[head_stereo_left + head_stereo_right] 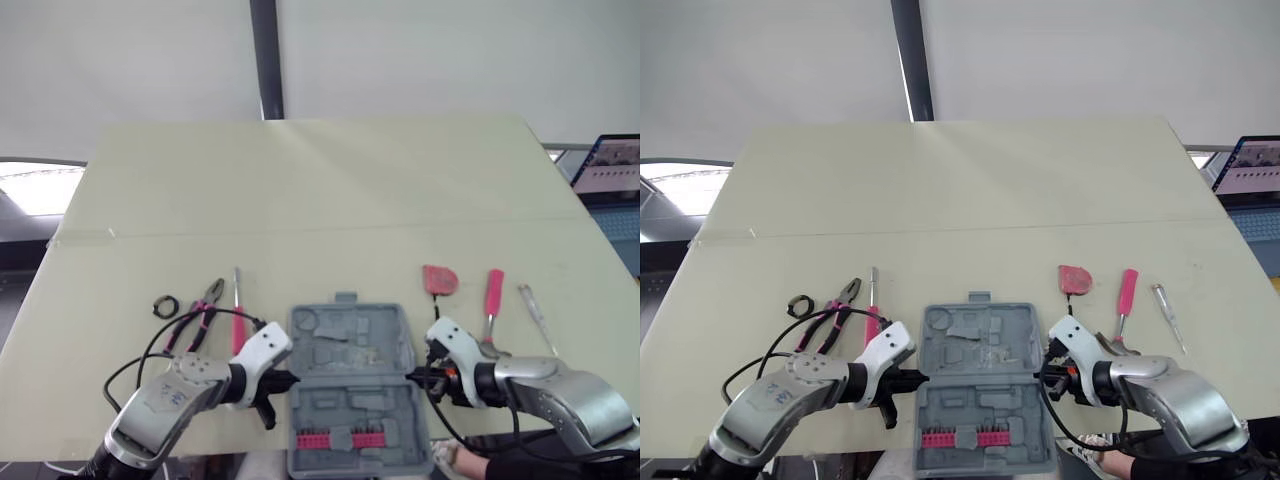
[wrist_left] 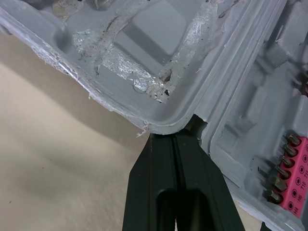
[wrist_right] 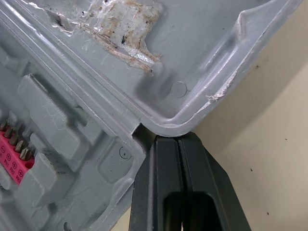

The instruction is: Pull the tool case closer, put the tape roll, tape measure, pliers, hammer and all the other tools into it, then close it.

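"Beside the tool case (image 1: 345, 345), at its hinge line, the left gripper (image 1: 288, 380) and right gripper (image 1: 412, 377) each press closed fingers into a notch."

"Where's the case?"

"Open, flat, at the table's (image 1: 300, 180) near edge. Pulled close enough, I'd judge."

"Packed?"

"No. Tape roll (image 1: 165, 306) and pliers (image 1: 200, 315) lie left of it, tape measure (image 1: 439, 280) right. Closing remains too."

"Its long axis?"

"Running away from the robot, lid half farthest."
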